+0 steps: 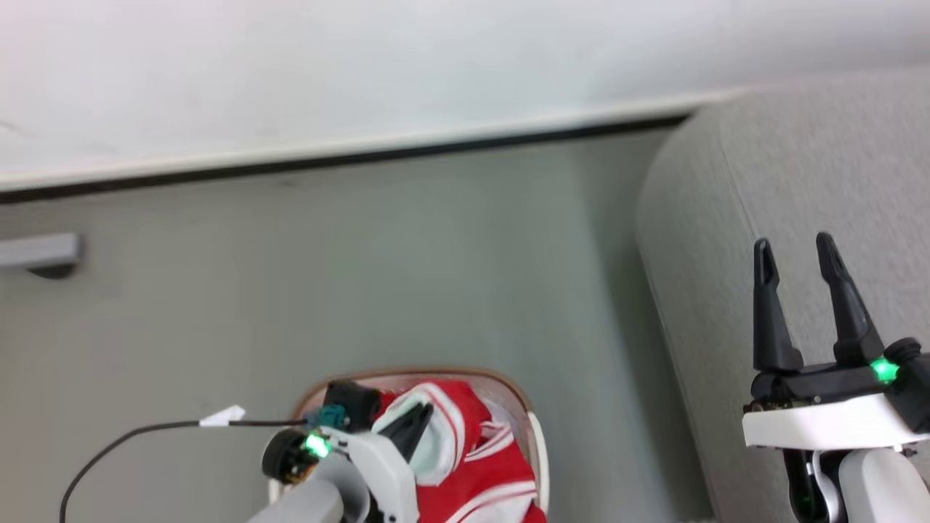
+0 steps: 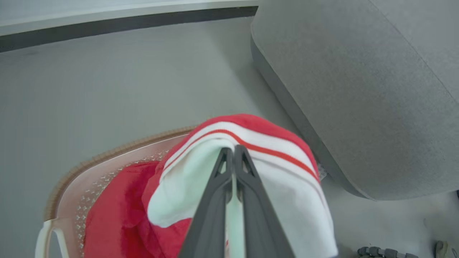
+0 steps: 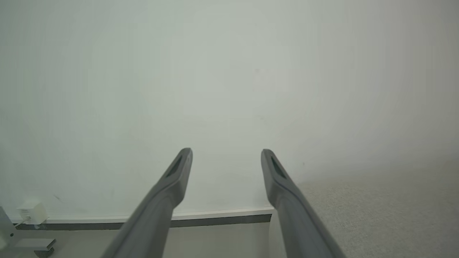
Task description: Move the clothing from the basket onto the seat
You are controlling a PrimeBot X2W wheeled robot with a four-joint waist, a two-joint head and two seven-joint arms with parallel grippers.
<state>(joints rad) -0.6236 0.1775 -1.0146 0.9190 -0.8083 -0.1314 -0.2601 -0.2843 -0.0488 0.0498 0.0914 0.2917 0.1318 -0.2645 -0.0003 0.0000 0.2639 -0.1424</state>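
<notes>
Left jaws pinched tight on a fold of the clothing (image 2: 283, 168), the basket (image 2: 107, 170) below them; right jaws spread wide, empty, the seat (image 1: 726, 218) beneath.

the light is soft, even and cool-green, with no hard glare. in the head view i see the seat (image 1: 763, 181) lay a faint, soft-edged shadow on the floor (image 1: 436, 254), and the green lamps (image 1: 884, 370) on the wrists bloom into bright blobs. the clothing (image 1: 479, 465) looks smeared. in the left wrist view the fingers (image 2: 211, 215) of the left gripper (image 2: 233, 149) sit soft and blurred close to the lens. the wall (image 3: 229, 71) in the right wrist view is washed pale, dimming toward the right edge.
</notes>
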